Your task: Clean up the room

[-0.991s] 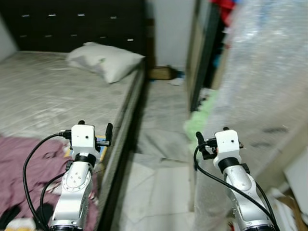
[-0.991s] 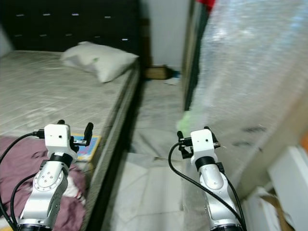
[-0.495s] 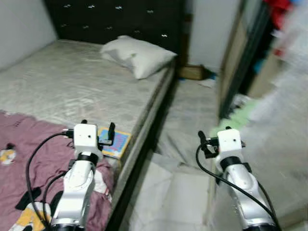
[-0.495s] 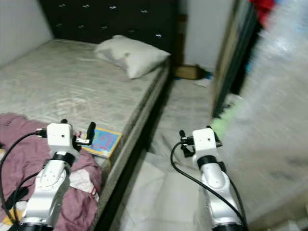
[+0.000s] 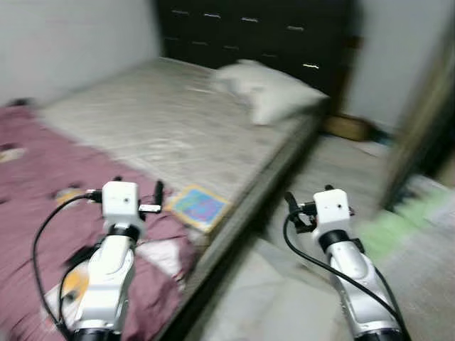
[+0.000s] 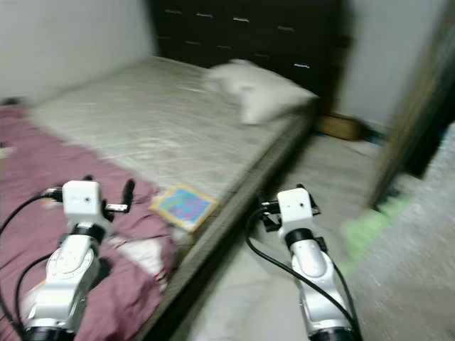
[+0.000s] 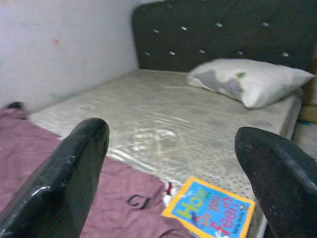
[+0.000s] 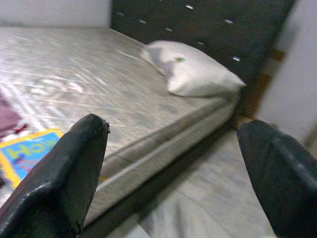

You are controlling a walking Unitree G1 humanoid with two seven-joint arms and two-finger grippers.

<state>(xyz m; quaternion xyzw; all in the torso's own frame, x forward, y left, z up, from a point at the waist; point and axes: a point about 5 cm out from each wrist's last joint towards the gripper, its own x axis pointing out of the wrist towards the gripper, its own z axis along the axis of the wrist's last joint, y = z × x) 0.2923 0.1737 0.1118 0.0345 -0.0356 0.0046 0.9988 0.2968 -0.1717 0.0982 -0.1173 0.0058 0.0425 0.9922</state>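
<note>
A bare grey mattress (image 5: pixel 170 121) carries a white pillow (image 5: pixel 274 92) near the dark headboard (image 5: pixel 263 28). A crumpled purple blanket (image 5: pixel 43 177) covers the near end of the bed. A colourful book (image 5: pixel 199 206) lies flat at the bed's edge beside the blanket. My left gripper (image 5: pixel 138 186) hovers open above the blanket, just short of the book (image 7: pixel 213 210), with nothing between its fingers. Over the floor beside the bed, my right gripper (image 5: pixel 307 195) is held open and empty; its wrist view takes in the book (image 8: pixel 25 151) and the pillow (image 8: pixel 193 72).
A strip of pale floor (image 5: pixel 341 170) runs along the bed's right side. A brown box (image 5: pixel 348 128) sits at its far end by the wall. A blurred green patch (image 5: pixel 398 220) lies on the floor at right. A grey wall (image 5: pixel 71 35) bounds the bed's left.
The camera has swung left: the bed, blanket and book now sit centrally, and the bubble wrap at right has partly left the picture. Both arms keep the same raised, open pose.
</note>
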